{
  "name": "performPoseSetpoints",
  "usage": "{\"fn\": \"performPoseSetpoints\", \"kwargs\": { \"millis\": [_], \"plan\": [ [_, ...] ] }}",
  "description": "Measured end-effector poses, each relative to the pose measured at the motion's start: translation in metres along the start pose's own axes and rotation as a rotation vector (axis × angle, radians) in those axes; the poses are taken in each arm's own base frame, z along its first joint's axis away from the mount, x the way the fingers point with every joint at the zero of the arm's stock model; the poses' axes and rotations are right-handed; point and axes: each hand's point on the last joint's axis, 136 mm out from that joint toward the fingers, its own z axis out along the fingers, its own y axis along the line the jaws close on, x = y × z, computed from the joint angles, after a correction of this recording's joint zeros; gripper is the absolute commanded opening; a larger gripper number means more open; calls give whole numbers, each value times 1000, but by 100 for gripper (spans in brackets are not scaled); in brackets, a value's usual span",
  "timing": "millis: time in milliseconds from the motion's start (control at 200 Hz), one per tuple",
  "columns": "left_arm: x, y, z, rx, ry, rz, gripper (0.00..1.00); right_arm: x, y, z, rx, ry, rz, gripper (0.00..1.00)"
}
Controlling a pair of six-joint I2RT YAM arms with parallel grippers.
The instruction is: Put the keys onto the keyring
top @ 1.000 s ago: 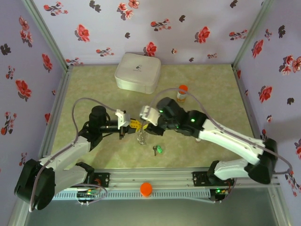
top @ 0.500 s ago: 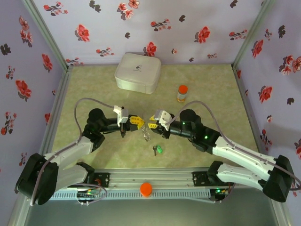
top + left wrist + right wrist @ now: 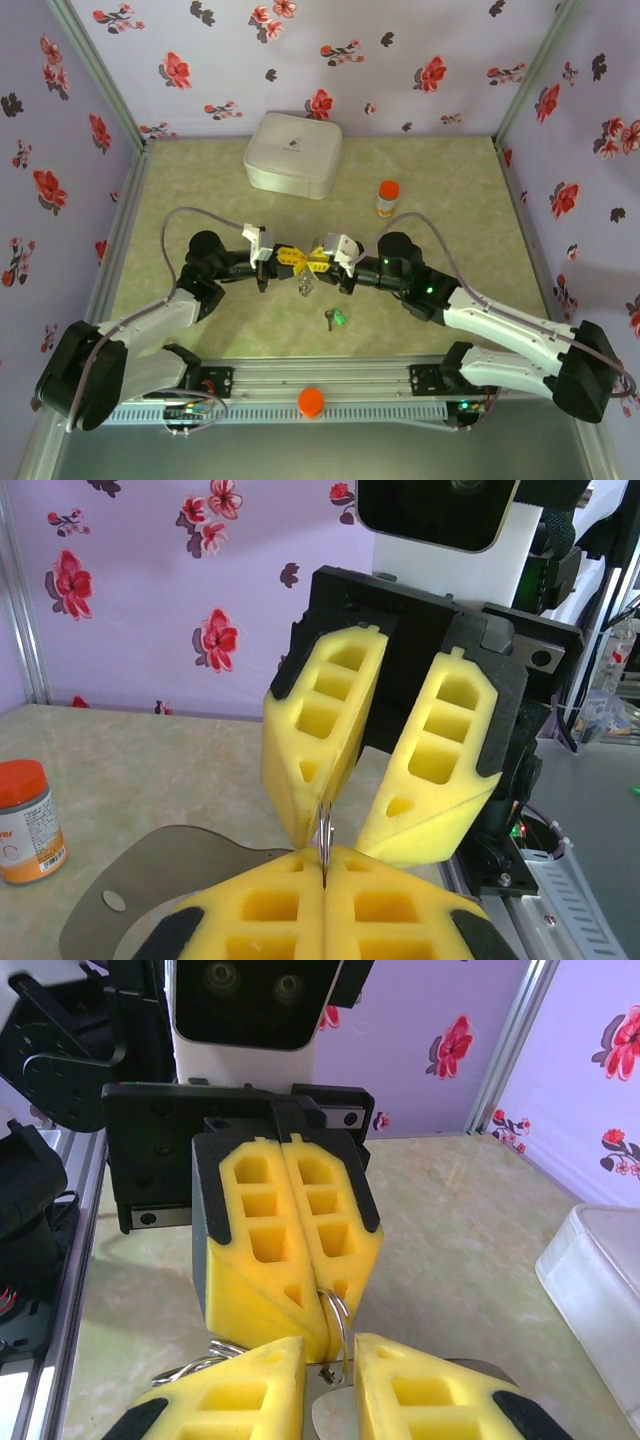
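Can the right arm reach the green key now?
Probably yes: the green key lies uncovered near the right gripper, nothing between them. But its open jaws straddle the keyring that the left gripper pinches.

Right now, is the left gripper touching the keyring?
Touching. In the right wrist view, the left gripper, fingers shut, pinches the keyring between them.

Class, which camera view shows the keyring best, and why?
Right wrist: the keyring shows as a rounded loop pinched in the left gripper. Left wrist shows the keyring edge-on, a thin sliver; top external shows a tiny glint, too small to make out.
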Motion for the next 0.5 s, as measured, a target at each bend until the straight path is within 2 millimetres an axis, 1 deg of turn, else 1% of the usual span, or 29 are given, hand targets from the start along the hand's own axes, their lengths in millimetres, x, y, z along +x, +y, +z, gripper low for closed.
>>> {"fn": "performPoseSetpoints", "kwargs": {
  "millis": [35,145,165,170,190,215,245,265,355,500],
  "plan": [
    [0,0,0,0,1,-2,0,0,0,0,0,0,0,17],
    [0,0,0,-2,1,-2,0,0,0,1,-2,0,-1,4],
    [0,1,0,-2,1,-2,6,0,0,1,-3,0,-3,1],
    [0,1,0,-3,1,-2,9,0,0,1,-3,0,-4,0],
    [0,1,0,-3,1,-2,18,0,0,1,-3,0,2,0],
    [0,1,0,-4,1,-1,27,0,0,1,-5,1,0,0],
    [0,2,0,-8,0,1,33,-1,1,1,-10,3,-4,0],
    [0,3,0,-14,1,0,34,-1,2,1,-16,6,-6,0],
    [4,7,-1,-36,15,-3,34,1,4,0,-31,41,-16,0],
    [10,3,-3,-35,66,31,30,3,3,-2,-47,132,-53,0]
  ]
}}
